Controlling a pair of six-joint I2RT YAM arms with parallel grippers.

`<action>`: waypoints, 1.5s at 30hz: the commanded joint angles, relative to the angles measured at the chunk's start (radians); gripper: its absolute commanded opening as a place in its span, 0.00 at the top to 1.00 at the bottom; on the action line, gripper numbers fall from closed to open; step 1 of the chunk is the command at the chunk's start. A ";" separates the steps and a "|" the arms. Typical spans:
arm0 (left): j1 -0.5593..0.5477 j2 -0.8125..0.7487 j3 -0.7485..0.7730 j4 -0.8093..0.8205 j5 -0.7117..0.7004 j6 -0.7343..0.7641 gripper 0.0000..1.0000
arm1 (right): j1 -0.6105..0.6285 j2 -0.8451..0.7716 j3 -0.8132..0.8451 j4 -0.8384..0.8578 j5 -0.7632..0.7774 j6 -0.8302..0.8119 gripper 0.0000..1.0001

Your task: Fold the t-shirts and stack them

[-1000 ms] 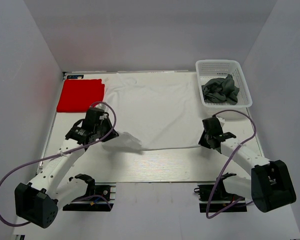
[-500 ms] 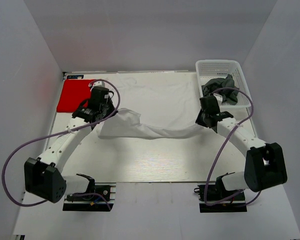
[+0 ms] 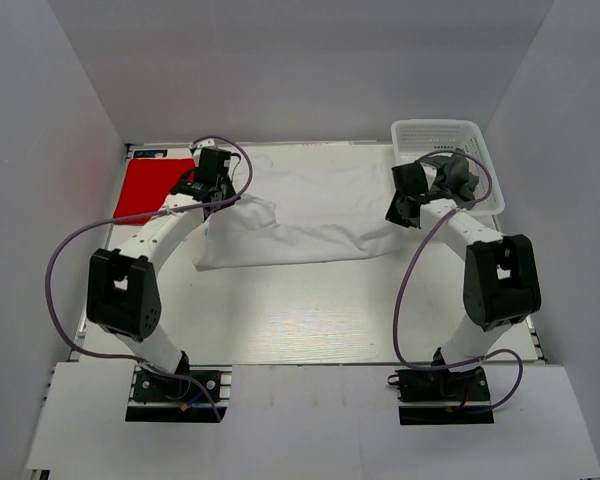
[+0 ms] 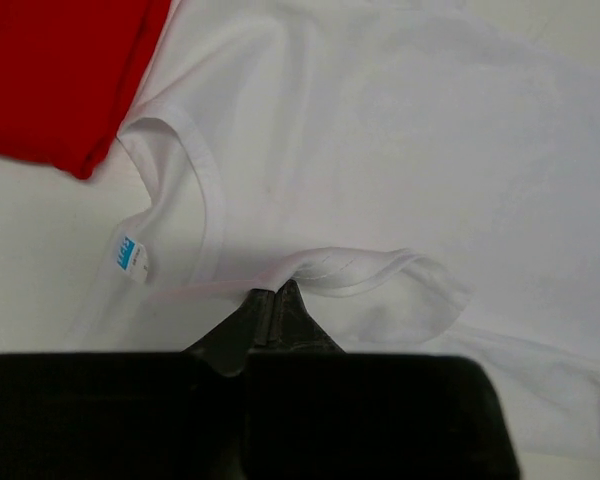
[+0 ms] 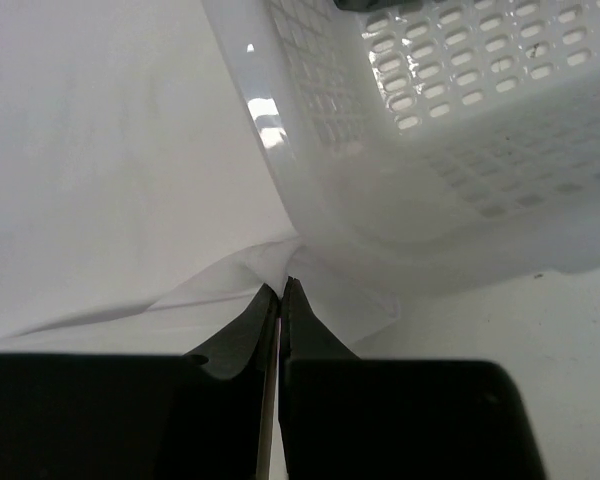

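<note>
Trouble looked likeliest on the right side. The right gripper [image 5: 282, 290] was clenched on a thin edge of the white t-shirt [image 3: 310, 215], hard up beside the wall of the lattice basket [image 5: 430, 150]. I judged that any push further away from me could shove the basket or drape the cloth against it. The left gripper [image 4: 277, 297] was pinched shut on a small fold of hem just short of the collar [image 4: 195, 170], close to the folded red t-shirt [image 3: 152, 186]. A release there could lay white cloth over red, and so slight a pinch might slip and leave the fold crooked. The white shirt lay doubled across the far half of the table [image 3: 310, 310], its near edge fairly straight towards the left. The dark grey t-shirt [image 3: 450, 178] sat heaped in the basket. Both arms were reached well forward, elbows bowed outward, wrists tipped down to the cloth
</note>
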 commanded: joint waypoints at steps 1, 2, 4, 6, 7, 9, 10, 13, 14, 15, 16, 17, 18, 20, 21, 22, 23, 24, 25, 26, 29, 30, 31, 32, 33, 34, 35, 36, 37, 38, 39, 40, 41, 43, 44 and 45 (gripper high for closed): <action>0.029 0.060 0.069 0.024 -0.009 0.027 1.00 | -0.011 0.050 0.093 0.020 0.020 -0.010 1.00; 0.043 0.082 0.085 0.024 -0.009 0.027 1.00 | -0.014 0.065 0.101 0.015 0.022 -0.004 1.00; 0.055 0.127 0.138 0.010 0.002 0.027 1.00 | -0.018 0.112 0.154 0.003 0.026 0.005 1.00; 0.068 0.196 0.192 -0.006 -0.009 0.027 1.00 | -0.018 0.140 0.198 -0.017 0.037 0.008 0.95; 0.078 0.220 0.215 -0.020 -0.018 0.027 0.98 | -0.012 0.143 0.208 -0.018 0.040 0.005 0.90; 0.091 0.288 0.289 -0.051 -0.018 0.030 0.57 | -0.008 0.149 0.229 -0.031 0.025 -0.012 0.62; 0.091 0.303 0.309 -0.062 -0.018 0.042 0.34 | -0.005 0.134 0.229 -0.032 0.023 -0.012 0.55; 0.091 0.329 0.370 -0.105 -0.009 0.043 0.00 | 0.002 0.084 0.182 0.004 -0.021 -0.018 0.21; 0.091 0.319 0.370 -0.105 0.003 0.043 0.00 | 0.005 0.068 0.156 0.029 -0.045 -0.032 0.10; 0.091 0.308 0.355 -0.105 0.016 0.043 0.00 | 0.014 0.044 0.142 0.049 -0.050 -0.033 0.10; 0.091 0.294 0.338 -0.094 0.031 0.043 0.00 | 0.022 0.021 0.109 0.057 -0.074 -0.055 0.10; 0.091 0.256 0.288 -0.094 0.052 0.043 0.00 | 0.025 0.013 0.096 0.070 -0.075 -0.056 0.10; 0.091 0.234 0.255 -0.079 0.053 0.043 0.00 | 0.044 -0.014 0.088 0.081 -0.078 -0.059 0.10; 0.091 0.191 0.155 -0.050 0.082 0.029 0.00 | 0.057 -0.027 0.044 0.109 -0.108 -0.082 0.10; 0.091 0.152 0.121 -0.039 0.091 0.029 0.00 | 0.066 -0.030 0.035 0.127 -0.115 -0.082 0.10; 0.091 0.133 0.087 -0.013 0.103 0.015 0.00 | 0.078 -0.029 0.026 0.130 -0.122 -0.093 0.10; 0.091 0.118 0.023 0.001 0.126 0.015 0.00 | 0.084 -0.021 0.025 0.129 -0.133 -0.102 0.10; 0.091 0.104 -0.007 0.016 0.126 0.015 0.00 | 0.088 -0.009 0.022 0.130 -0.139 -0.107 0.10; 0.091 0.093 -0.034 0.042 0.126 0.006 0.00 | 0.103 0.011 0.024 0.138 -0.144 -0.110 0.10; 0.091 0.084 -0.073 0.043 0.145 0.006 0.00 | 0.104 0.033 0.024 0.141 -0.148 -0.115 0.10; 0.091 0.099 -0.104 0.069 0.155 -0.008 0.00 | 0.111 0.102 0.038 0.150 -0.148 -0.112 0.10; 0.091 0.125 -0.104 0.069 0.155 -0.019 0.00 | 0.114 0.117 0.042 0.156 -0.136 -0.095 0.10; 0.091 0.139 -0.104 0.069 0.165 -0.019 0.00 | 0.112 0.131 0.045 0.158 -0.130 -0.092 0.10; 0.091 0.168 -0.114 0.069 0.181 -0.019 0.00 | 0.111 0.172 0.050 0.153 -0.124 -0.083 0.10; 0.091 0.168 -0.115 0.069 0.191 -0.029 0.00 | 0.112 0.185 0.048 0.156 -0.124 -0.082 0.10; 0.091 0.191 -0.124 0.060 0.201 -0.030 0.00 | 0.111 0.206 0.044 0.156 -0.118 -0.073 0.10; 0.091 0.200 -0.137 0.041 0.211 -0.030 0.00 | 0.109 0.218 0.038 0.146 -0.106 -0.055 0.10; 0.091 0.200 -0.147 0.029 0.211 -0.042 0.00 | 0.112 0.221 0.016 0.146 -0.095 -0.046 0.10; 0.091 0.210 -0.173 0.015 0.200 -0.042 0.00 | 0.114 0.211 -0.007 0.144 -0.089 -0.040 0.10; 0.091 0.210 -0.190 -0.012 0.200 -0.072 0.00 | 0.117 0.206 -0.020 0.137 -0.081 -0.037 0.10; 0.091 0.196 -0.211 -0.013 0.186 -0.083 0.00 | 0.120 0.185 -0.037 0.133 -0.079 -0.036 0.10; 0.091 0.184 -0.258 -0.029 0.186 -0.095 0.00 | 0.121 0.174 -0.098 0.132 -0.061 -0.035 0.10; 0.081 0.149 -0.282 -0.058 0.176 -0.121 0.00 | 0.138 0.122 -0.120 0.126 -0.053 -0.032 0.10; 0.069 0.092 -0.378 -0.069 0.159 -0.149 0.00 | 0.152 0.082 -0.219 0.124 -0.023 0.000 0.10; 0.069 0.058 -0.415 -0.069 0.159 -0.164 0.00 | 0.164 0.020 -0.243 0.115 -0.016 0.011 0.10; 0.069 -0.017 -0.458 -0.053 0.181 -0.181 0.00 | 0.181 -0.002 -0.287 0.109 -0.001 0.022 0.10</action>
